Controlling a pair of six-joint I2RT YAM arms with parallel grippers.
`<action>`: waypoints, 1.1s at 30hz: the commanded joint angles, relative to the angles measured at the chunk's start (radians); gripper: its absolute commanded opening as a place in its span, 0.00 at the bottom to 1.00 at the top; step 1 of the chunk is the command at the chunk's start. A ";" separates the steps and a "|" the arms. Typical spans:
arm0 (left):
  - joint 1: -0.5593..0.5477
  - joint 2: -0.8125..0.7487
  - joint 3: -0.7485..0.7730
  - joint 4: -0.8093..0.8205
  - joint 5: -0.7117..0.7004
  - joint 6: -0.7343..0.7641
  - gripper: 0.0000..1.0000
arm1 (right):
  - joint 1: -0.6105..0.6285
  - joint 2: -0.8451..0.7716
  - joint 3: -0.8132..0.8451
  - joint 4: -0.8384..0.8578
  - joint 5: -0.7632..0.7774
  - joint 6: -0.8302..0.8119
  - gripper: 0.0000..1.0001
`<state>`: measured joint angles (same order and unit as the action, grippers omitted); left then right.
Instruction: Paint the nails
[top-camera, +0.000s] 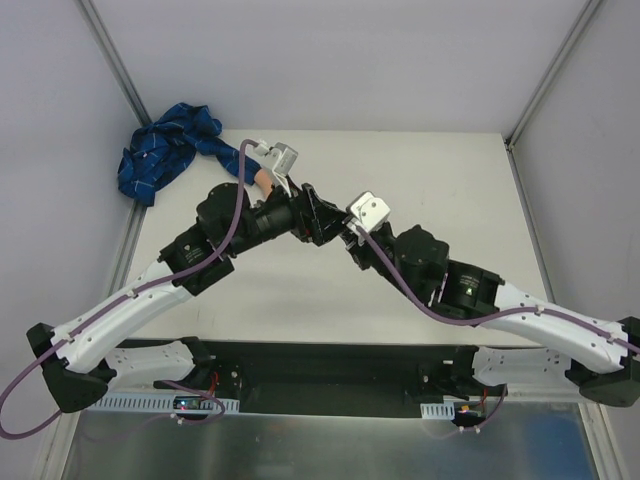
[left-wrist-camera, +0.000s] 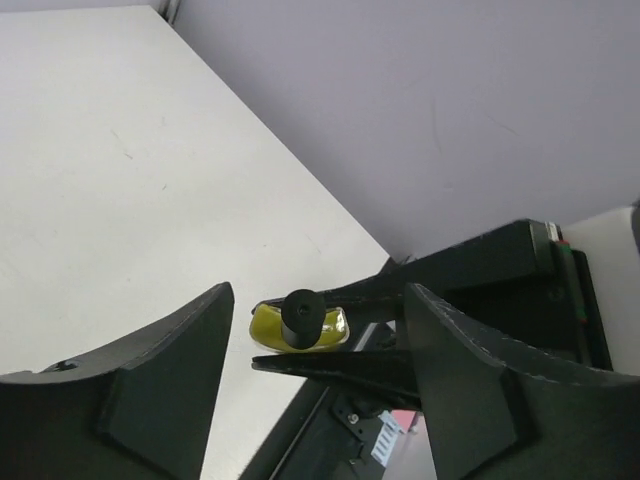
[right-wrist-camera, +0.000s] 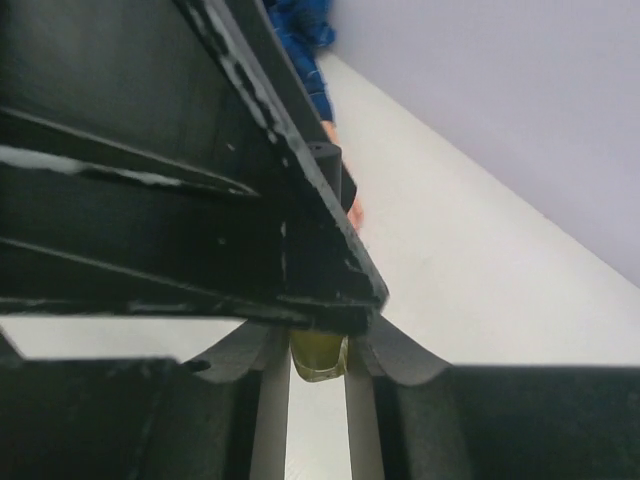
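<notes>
A small bottle of yellowish polish (left-wrist-camera: 322, 330) with a black cap (left-wrist-camera: 299, 317) is pinched between the thin fingers of my right gripper (right-wrist-camera: 318, 348), which is shut on its glass body (right-wrist-camera: 318, 362). My left gripper (left-wrist-camera: 318, 298) faces the cap end-on, open, with its fingers (left-wrist-camera: 170, 380) on either side and clear of the cap. In the top view both grippers meet mid-table, left gripper (top-camera: 322, 222) and right gripper (top-camera: 349, 240). The flesh-coloured mannequin hand (top-camera: 262, 181) lies behind the left wrist. One pinkish fingertip (right-wrist-camera: 352, 212) peeks out; the other nails are hidden.
The hand's blue plaid sleeve (top-camera: 165, 150) is bunched at the table's far left corner and hangs over the edge. Grey walls with metal corner posts (top-camera: 120, 70) close in the back and sides. The white table (top-camera: 420, 170) spreads to the right.
</notes>
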<state>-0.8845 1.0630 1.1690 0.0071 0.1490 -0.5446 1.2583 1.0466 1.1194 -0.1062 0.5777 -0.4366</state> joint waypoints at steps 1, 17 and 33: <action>0.005 -0.035 0.023 0.028 0.043 -0.006 0.76 | -0.101 -0.074 -0.009 -0.021 -0.402 0.048 0.00; 0.231 -0.003 -0.132 0.605 0.672 -0.322 0.70 | -0.500 -0.094 -0.055 0.203 -1.332 0.468 0.00; 0.176 -0.012 -0.059 0.350 0.447 -0.107 0.00 | -0.524 -0.074 -0.030 0.139 -1.175 0.442 0.00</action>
<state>-0.6559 1.0771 1.0294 0.4973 0.7856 -0.8013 0.7250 0.9920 1.0500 0.0940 -0.7181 0.1009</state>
